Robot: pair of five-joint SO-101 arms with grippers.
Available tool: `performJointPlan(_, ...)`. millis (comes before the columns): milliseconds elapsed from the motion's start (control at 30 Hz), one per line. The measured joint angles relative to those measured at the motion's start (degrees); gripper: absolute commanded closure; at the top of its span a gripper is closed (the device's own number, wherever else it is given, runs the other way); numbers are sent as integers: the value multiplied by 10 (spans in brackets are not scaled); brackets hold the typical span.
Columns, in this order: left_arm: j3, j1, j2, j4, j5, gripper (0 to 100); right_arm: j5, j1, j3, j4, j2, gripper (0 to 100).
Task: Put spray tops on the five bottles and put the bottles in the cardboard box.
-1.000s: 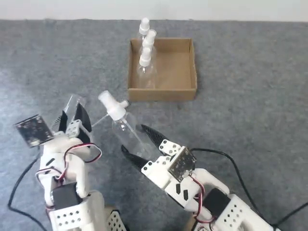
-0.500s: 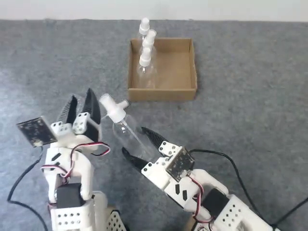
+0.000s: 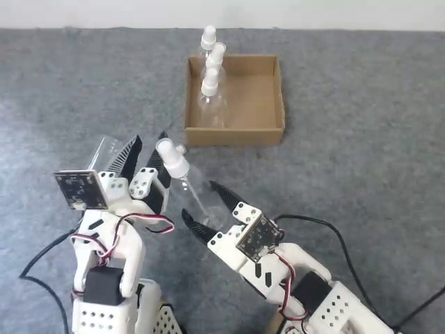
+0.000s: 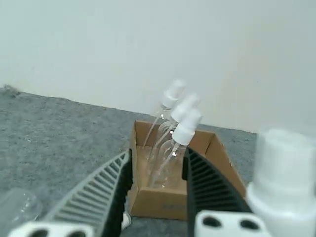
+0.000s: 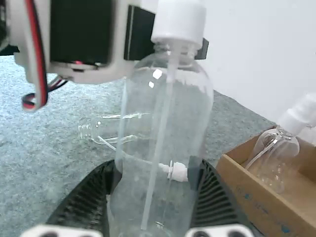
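Currently the clear spray bottle (image 5: 163,123) stands upright above the grey carpet (image 3: 361,139). The right gripper (image 5: 155,185) clamps it low on the body, with the jaws pressing on opposite sides of the clear wall. This low grip leaves the neck and shoulder free for work from above.

A white spray top (image 5: 178,19) sits on the neck, and its dip tube runs down inside the bottle. Thread shows beneath the collar, so the top is judged to be seated but not fully tightened.

The left gripper (image 4: 158,155) is just beside the spray top. Its jaws are spread with nothing between them, and the top lies outside the jaws, at the outer side of one finger. The likely purpose of this position is to close on the top and turn it while the right gripper holds the bottle against rotation.

An uncapped bottle (image 3: 104,148) lies on its side on the carpet near the left gripper, with its neck open. It is judged to be the fifth bottle, not yet fitted with a top.

The cardboard box (image 3: 268,94) stands farther off, beyond both arms, with its open side up. Three capped bottles (image 3: 212,101) stand along one side wall. This leaves the rest of the box floor free for the two bottles not yet stowed.
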State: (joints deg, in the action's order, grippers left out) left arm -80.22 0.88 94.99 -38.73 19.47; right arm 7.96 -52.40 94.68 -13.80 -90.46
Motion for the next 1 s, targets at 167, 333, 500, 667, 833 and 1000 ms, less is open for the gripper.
performJointPlan(167, 1, 16, 4, -4, 0, 837, 0, 0, 0, 0, 0, 989)
performJointPlan(333, 21, 41, 5, -36, -6, 837, 0, 0, 1, 0, 0, 989)
performJointPlan(500, 42, 69, 6, -70, -28, 837, 1, 8, 1, 0, 1, 989)
performJointPlan(667, 46, 81, 6, -91, -31, 837, 1, 29, 6, -1, 2, 989)
performJointPlan(833, 47, 81, 6, -97, -31, 837, 1, 30, 6, -1, 2, 989)
performJointPlan(1000, 47, 81, 6, -97, -31, 837, 1, 30, 6, -1, 2, 989)
